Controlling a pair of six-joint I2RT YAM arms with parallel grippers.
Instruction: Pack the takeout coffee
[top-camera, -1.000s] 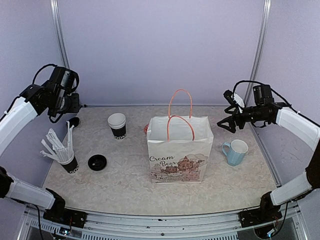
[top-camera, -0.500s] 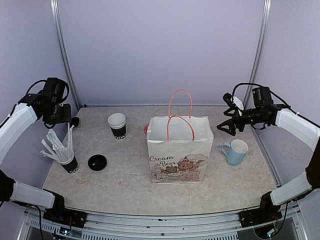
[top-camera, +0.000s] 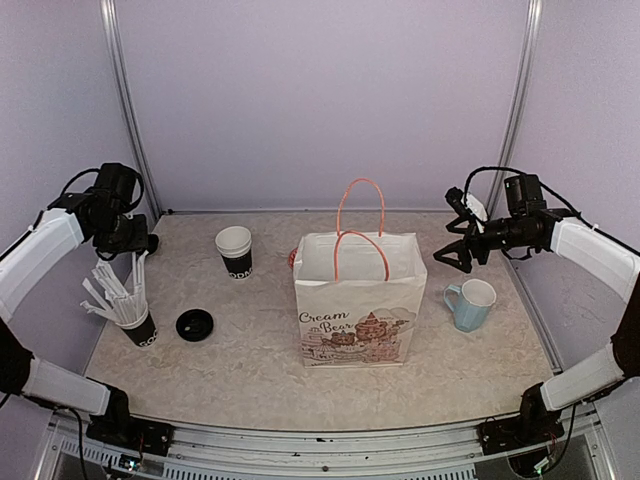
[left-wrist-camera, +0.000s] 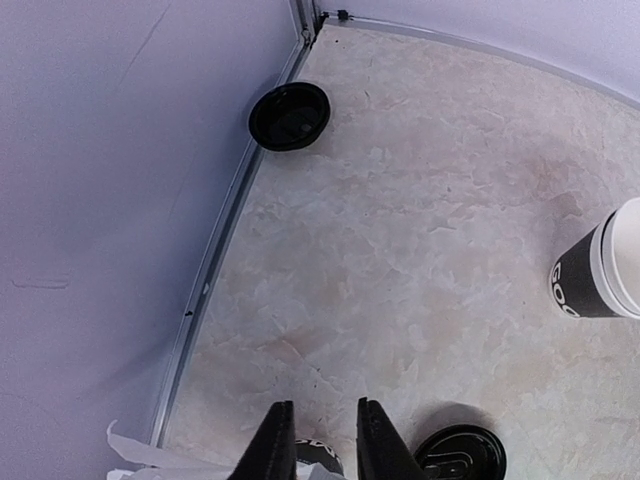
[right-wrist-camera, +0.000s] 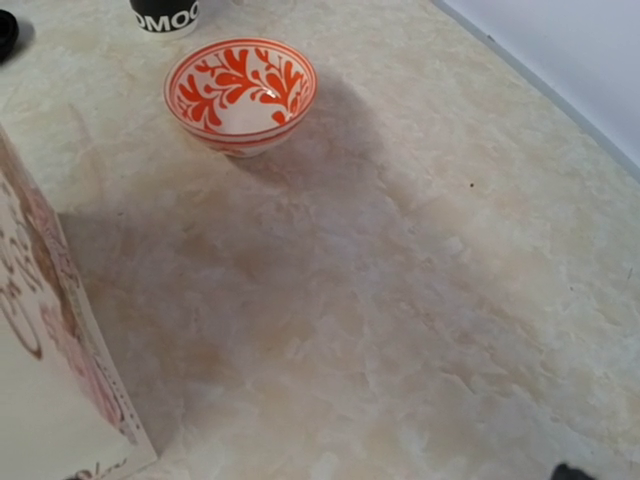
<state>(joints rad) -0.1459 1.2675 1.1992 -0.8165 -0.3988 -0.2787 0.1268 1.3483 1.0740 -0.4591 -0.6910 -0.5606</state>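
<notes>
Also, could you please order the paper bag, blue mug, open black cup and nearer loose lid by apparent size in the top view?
paper bag
blue mug and open black cup: too alike to rank
nearer loose lid, smallest

The paper bag (top-camera: 360, 310) looks matt, the plastic lid (top-camera: 194, 324) glossy, the mug (top-camera: 470, 306) glazed ceramic, the table (top-camera: 250, 380) smooth.

L gripper (left-wrist-camera: 324, 415) has dropped lower at far left, jaws narrowed to a small gap
</notes>
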